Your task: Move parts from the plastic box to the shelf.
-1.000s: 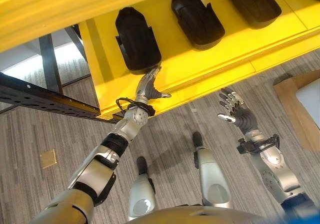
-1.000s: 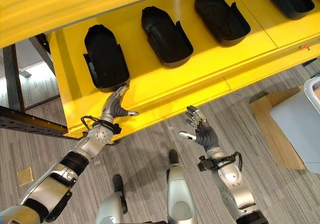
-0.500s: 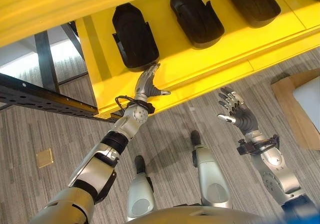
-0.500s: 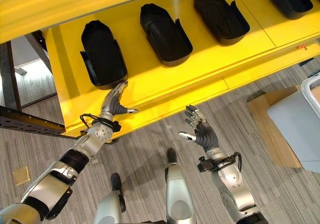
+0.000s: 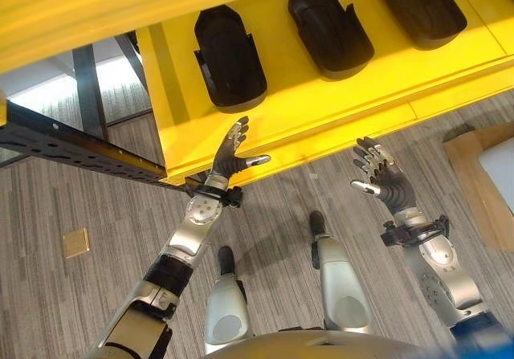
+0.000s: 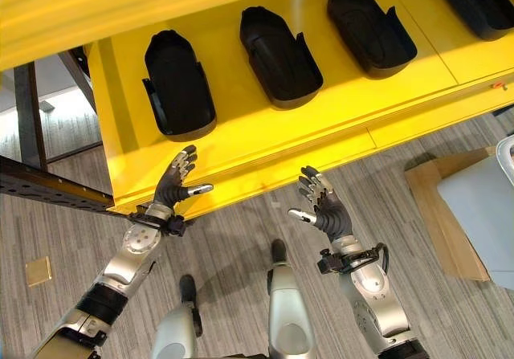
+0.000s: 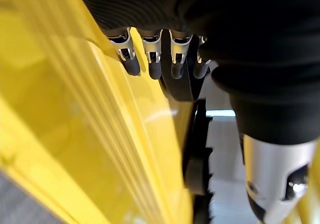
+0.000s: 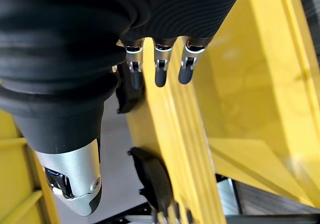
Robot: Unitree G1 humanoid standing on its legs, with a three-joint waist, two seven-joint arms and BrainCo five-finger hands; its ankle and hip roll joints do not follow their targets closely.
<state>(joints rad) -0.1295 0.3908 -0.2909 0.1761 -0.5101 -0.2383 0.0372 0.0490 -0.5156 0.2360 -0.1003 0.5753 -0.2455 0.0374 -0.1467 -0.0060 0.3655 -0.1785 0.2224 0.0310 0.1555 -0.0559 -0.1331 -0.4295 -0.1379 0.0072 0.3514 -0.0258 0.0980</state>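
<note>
Left eye view: left hand and right hand hang released, empty; parts rest on the shelf.

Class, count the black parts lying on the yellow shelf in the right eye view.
4: one at the shelf's left end, a second beside it, a third further right, and a fourth cut off at the view's right edge. More may lie beyond it.

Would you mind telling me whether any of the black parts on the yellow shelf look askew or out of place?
Nothing stands out. The black parts lie in an even row on the yellow shelf, similarly angled. Both hands, left and right, are open and empty.
</note>
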